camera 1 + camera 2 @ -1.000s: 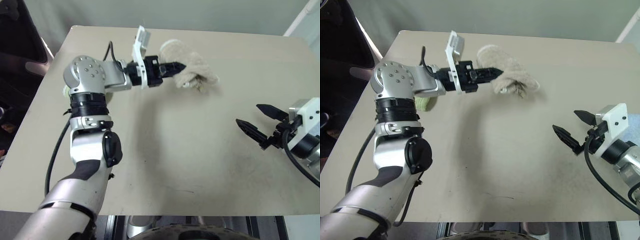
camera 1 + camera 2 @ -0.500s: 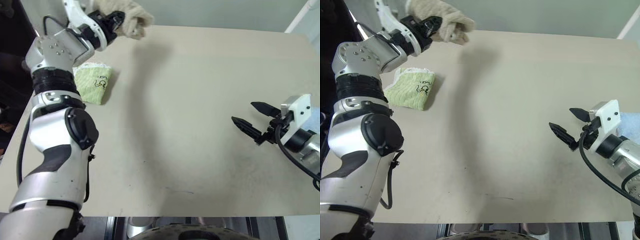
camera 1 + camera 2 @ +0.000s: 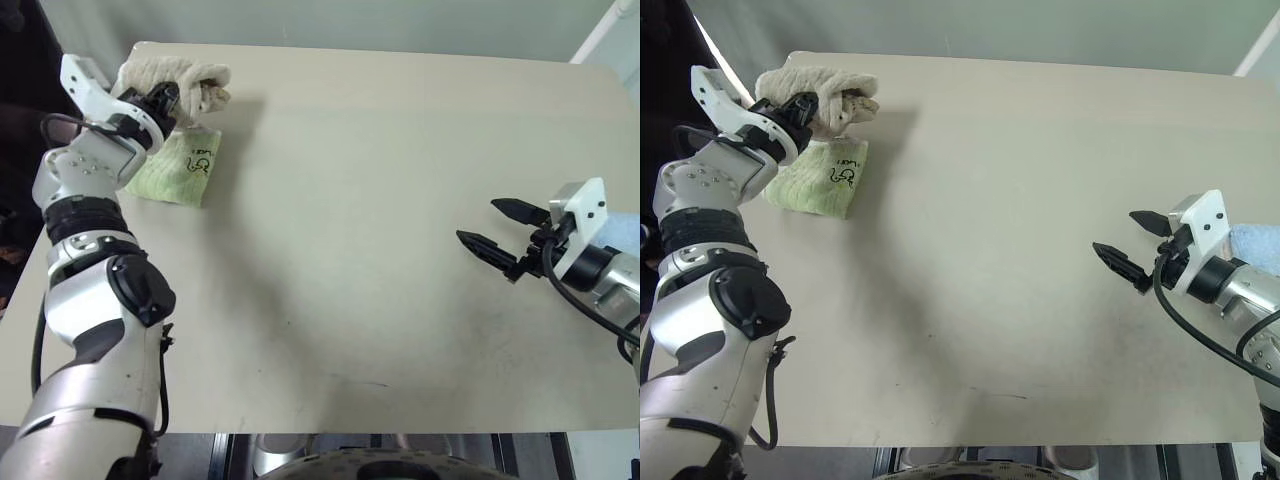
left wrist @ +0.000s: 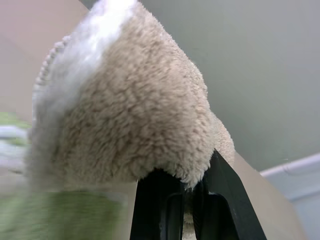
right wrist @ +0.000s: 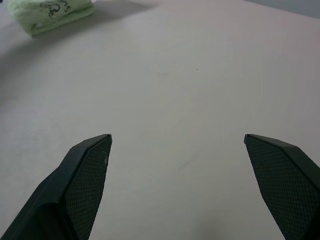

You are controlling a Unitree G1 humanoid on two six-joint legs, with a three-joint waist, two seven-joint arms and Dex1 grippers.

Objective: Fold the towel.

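Since the earlier frames, the left gripper [image 3: 172,98] has carried the towel [image 3: 185,78] from the table's far middle across to the far left corner, about 10 o'clock on the table [image 3: 380,200]; the right gripper has barely shifted.

Left gripper: fingers clamped together on the towel, which is bunched into a cream wad around the fingertips. In the left wrist view the terry pile [image 4: 125,110] bulges over the two black fingers [image 4: 155,205], pinched between them. The wad is held clear of the tabletop.

A light-green folded towel [image 3: 182,167] lies flat on the table just beside and nearer than the beige wad, also at roughly 10 o'clock, with a dark printed mark on its upper face. It shows as well in the right wrist view [image 5: 50,15].

Right gripper [image 3: 497,231]: fingers spread wide, holding nothing, over bare tabletop at about 3 o'clock, pointing toward the table's middle. A patch of light-blue cloth [image 3: 1255,245] shows at the right edge, behind that arm.
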